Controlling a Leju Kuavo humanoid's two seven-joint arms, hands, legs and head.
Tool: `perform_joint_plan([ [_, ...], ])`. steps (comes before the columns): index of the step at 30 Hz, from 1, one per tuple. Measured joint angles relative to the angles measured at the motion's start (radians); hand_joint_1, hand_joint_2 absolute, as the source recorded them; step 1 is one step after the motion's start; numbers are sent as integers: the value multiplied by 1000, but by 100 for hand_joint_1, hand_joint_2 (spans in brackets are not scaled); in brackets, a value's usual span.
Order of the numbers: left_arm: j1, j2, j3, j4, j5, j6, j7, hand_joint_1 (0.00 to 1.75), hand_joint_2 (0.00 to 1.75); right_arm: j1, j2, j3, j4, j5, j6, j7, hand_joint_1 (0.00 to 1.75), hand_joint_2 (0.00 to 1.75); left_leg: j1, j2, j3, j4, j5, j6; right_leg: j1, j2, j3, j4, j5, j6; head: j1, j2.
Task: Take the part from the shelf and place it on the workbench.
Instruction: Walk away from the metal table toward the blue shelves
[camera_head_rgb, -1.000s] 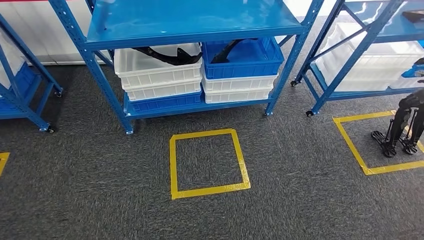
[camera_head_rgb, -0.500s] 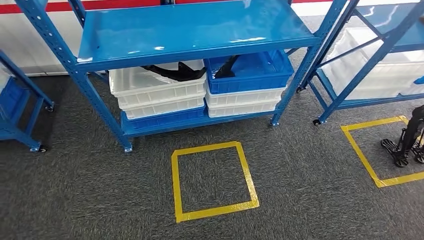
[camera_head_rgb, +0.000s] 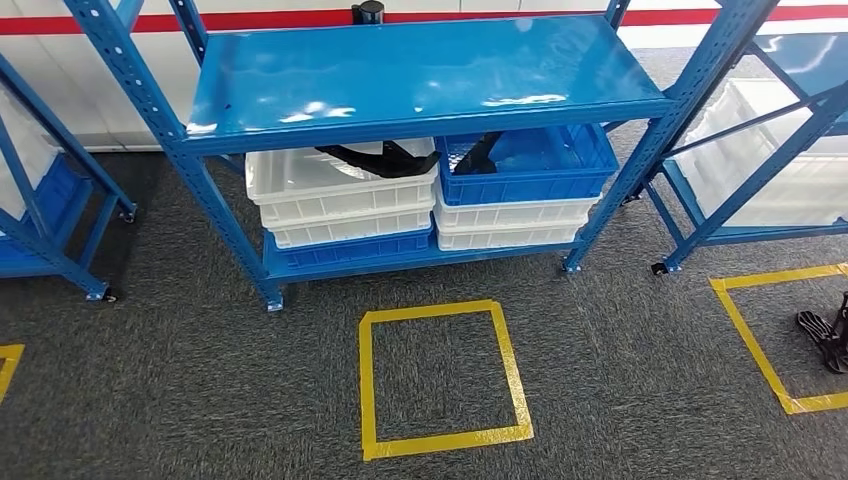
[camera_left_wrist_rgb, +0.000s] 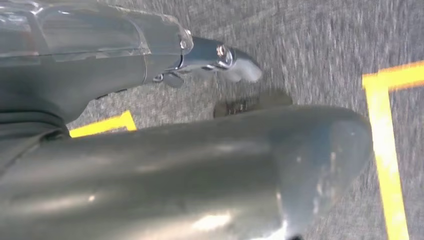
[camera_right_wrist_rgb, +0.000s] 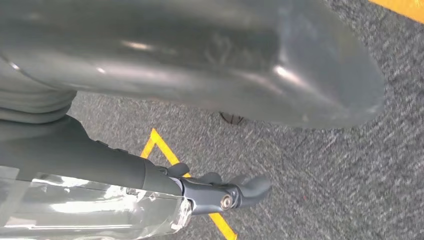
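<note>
Part (camera_head_rgb: 375, 158): lay in the white bin (camera_head_rgb: 340, 185), lower shelf (camera_head_rgb: 400, 255), left of the blue bin (camera_head_rgb: 530, 165), ready for picking.
Left hand (camera_left_wrist_rgb: 200, 165): hung over carpet, holding nothing; fingers' spread unclear.
Right hand (camera_right_wrist_rgb: 190, 65): likewise unclear.
Square (camera_head_rgb: 443, 372): taped near the shelf, probably a standing mark.

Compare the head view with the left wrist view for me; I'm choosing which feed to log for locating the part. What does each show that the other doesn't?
The head view gives the blue shelf, with a white bin and a blue bin on its lower level, each holding a black part, and a yellow taped square on the carpet in front. The left wrist view gives the left hand close up, hanging over the floor with nothing in it. Both share the grey carpet and yellow floor tape.
</note>
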Motion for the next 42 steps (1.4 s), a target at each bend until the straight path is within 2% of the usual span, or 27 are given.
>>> perform_joint_plan([
  [1, 1, 0, 0, 0, 0, 0, 0, 0, 0, 2, 0, 0, 0, 0, 0, 0, 0, 0, 1, 0, 3, -5, 2, 1, -1, 0, 1, -1, 1, 7, -3, 0],
  [3, 1, 0, 0, 0, 0, 0, 0, 0, 0, 5, 0, 0, 0, 0, 0, 0, 0, 0, 0, 0, 9, -11, 5, -5, -1, 0, 4, -1, 1, -3, -6, 0],
  [11, 0, 1, 0, 0, 0, -2, -2, 0, 0, 2, 2, 0, 0, 2, -1, -11, 0, 0, 0, 0, 17, -21, 7, -12, -1, 0, 7, -1, -2, -9, -26, 0],
  [20, 0, 1, 0, 0, 0, -7, -3, 0, 0, 2, 2, 4, 0, 3, -1, -13, 0, 0, 0, 0, 17, -23, 6, -14, -1, 0, 10, -6, -2, -10, -27, 0],
  [22, 0, 1, 0, 0, 0, -8, -3, 0, 0, 2, 2, 5, 0, 1, 0, -13, 0, 87, 0, 0, 18, -23, 6, -14, -1, 0, 12, -9, -2, -10, -27, 0],
  [24, 0, 1, 0, 0, 0, -4, -3, 0, 87, 2, 2, 6, 0, -2, 0, -16, 0, 175, 0, 0, 19, -24, 6, -14, -1, 0, 15, -12, -2, -10, -27, 0],
  [26, 0, 0, 0, 0, -4, 10, 2, 0, 175, 2, 2, 8, 0, -4, 0, -19, 0, 175, 0, 0, 21, -25, 6, -13, -1, 0, 17, -14, -2, -9, -27, 0],
  [29, 0, 0, -1, 0, -15, 26, 23, 0, 175, 2, 2, 17, 0, 6, 6, -2, 0, 175, 0, 0, 22, -25, 5, -13, -1, 0, 19, -15, -1, -9, -27, 0],
  [34, 10, -1, 9, -2, -77, 3, 35, 0, 175, 13, 3, 33, 0, 84, 69, 50, 0, 175, 0, 0, 24, -25, 4, -11, -1, -1, 22, -18, -1, -9, -26, 0],
  [42, 45, -6, 83, -7, -227, -18, 61, 0, 175, 43, 6, 39, -5, 246, 151, 53, 0, 175, 0, 0, 24, -25, 3, -9, -1, -1, 24, -21, -1, -9, -26, 0],
])
